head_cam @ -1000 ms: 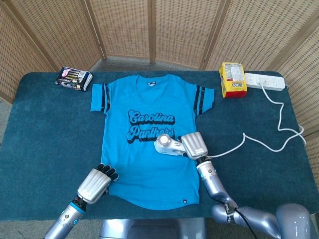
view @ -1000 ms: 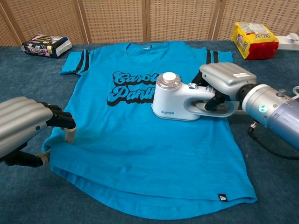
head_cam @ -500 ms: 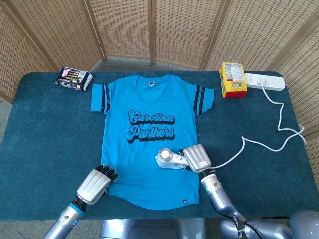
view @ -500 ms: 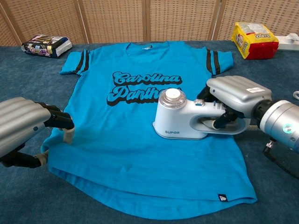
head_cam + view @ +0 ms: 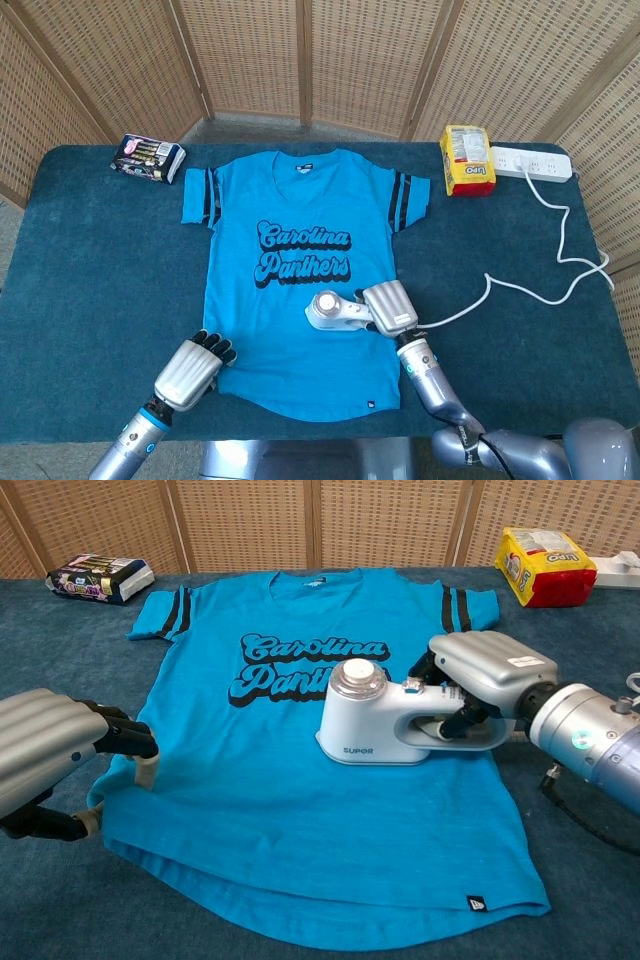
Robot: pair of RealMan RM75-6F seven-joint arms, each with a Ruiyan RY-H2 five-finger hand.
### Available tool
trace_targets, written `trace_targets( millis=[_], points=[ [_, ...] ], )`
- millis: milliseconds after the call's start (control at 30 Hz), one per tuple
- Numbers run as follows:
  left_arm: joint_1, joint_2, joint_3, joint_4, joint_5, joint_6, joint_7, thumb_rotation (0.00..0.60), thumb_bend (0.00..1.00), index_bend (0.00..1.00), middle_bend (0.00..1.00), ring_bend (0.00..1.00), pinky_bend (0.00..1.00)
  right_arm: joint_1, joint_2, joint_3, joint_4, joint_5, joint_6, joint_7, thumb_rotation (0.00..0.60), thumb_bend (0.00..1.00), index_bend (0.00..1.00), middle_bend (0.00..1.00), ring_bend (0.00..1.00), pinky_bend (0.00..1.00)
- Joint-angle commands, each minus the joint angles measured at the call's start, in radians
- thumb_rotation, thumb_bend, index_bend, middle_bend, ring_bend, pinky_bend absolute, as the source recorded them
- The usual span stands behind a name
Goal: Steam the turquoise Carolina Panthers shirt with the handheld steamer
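Note:
The turquoise Carolina Panthers shirt (image 5: 285,345) (image 5: 270,810) lies flat on the dark blue table, collar away from me. A white handheld steamer (image 5: 328,311) (image 5: 365,725) sits on the shirt's right half, just below the lettering. My right hand (image 5: 389,307) (image 5: 487,667) grips its handle from the right. At the shirt's lower left corner, my left hand (image 5: 189,369) (image 5: 48,748) has its fingers curled and holds the hem between fingertips and thumb.
A dark snack pack (image 5: 148,158) lies at the back left and a yellow packet (image 5: 467,160) at the back right. Next to the packet is a white power strip (image 5: 530,163); its cord (image 5: 560,240) snakes across the table's right side toward the steamer. Wicker screens stand behind.
My right hand drew the steamer down the shirt toward the hem, then a little back up and to the left. The left hand has stayed at the hem.

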State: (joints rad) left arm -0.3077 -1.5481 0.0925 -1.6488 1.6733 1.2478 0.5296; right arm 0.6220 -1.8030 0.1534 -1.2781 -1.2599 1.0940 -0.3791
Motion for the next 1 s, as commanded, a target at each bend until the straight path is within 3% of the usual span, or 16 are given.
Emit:
trace_targets(
  millis=[33,633,1000],
  points=[
    [0.000,-0.003,-0.001,0.001,-0.004,-0.002,0.000,0.545,0.45,0.55,0.45,0.39,0.39,0.020,-0.024,0.026,0.056,-0.006,-0.009,0.029,0.600,0.33,0.69,0.75,0.81,0.73],
    [-0.001,-0.015,-0.010,0.004,-0.018,-0.006,0.002,0.543,0.45,0.55,0.45,0.39,0.39,0.098,-0.086,0.093,0.292,-0.025,-0.034,0.118,0.600,0.33,0.69,0.75,0.80,0.72],
    [-0.003,-0.020,-0.010,0.006,-0.021,-0.009,0.002,0.539,0.45,0.55,0.46,0.39,0.39,0.115,-0.104,0.101,0.345,-0.024,-0.050,0.167,0.600,0.32,0.69,0.75,0.80,0.72]
  ],
)
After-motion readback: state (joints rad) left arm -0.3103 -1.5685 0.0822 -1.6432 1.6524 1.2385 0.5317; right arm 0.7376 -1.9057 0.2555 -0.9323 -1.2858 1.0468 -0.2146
